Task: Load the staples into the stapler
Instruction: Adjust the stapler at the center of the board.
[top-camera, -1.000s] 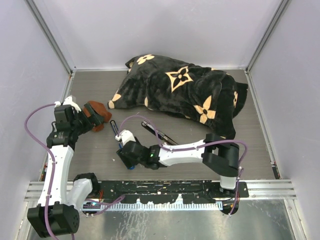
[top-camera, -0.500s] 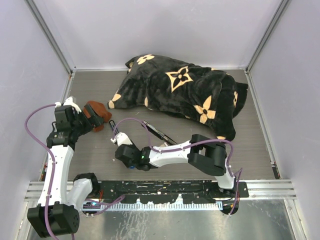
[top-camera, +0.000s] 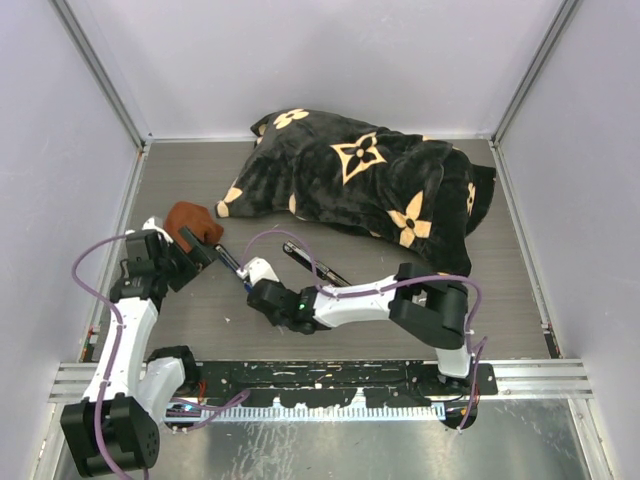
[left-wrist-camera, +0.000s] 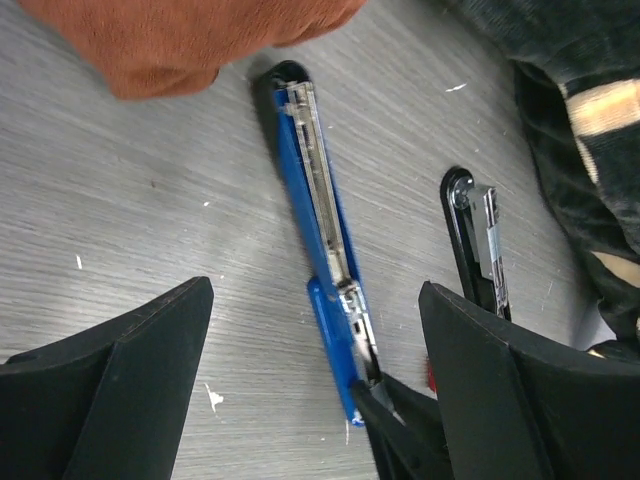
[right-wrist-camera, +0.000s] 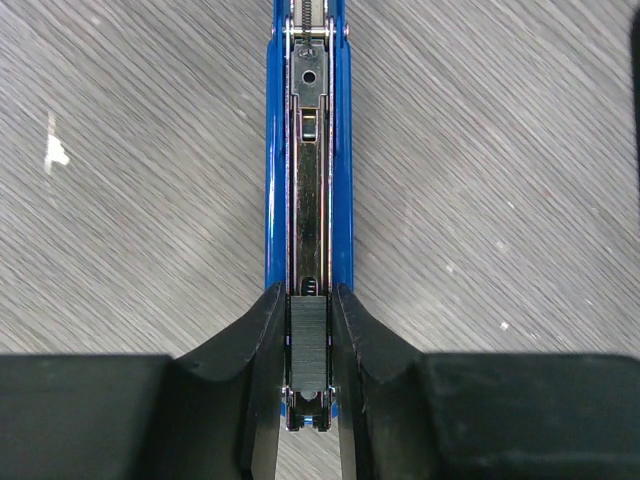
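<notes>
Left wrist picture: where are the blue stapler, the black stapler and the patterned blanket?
blue stapler (left-wrist-camera: 322, 200), left wrist view, on its open metal magazine.
black stapler (left-wrist-camera: 478, 240), left wrist view, on its middle.
patterned blanket (left-wrist-camera: 560, 160), left wrist view, on dark fabric below a tan patch.

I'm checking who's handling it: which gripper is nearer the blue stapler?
Right. The right gripper straddles the blue stapler, fingers against both sides of its rail; the left gripper hangs open above it, apart.

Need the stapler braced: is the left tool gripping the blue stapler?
No, the left tool stands wide open, well clear of the blue stapler's sides.
</notes>
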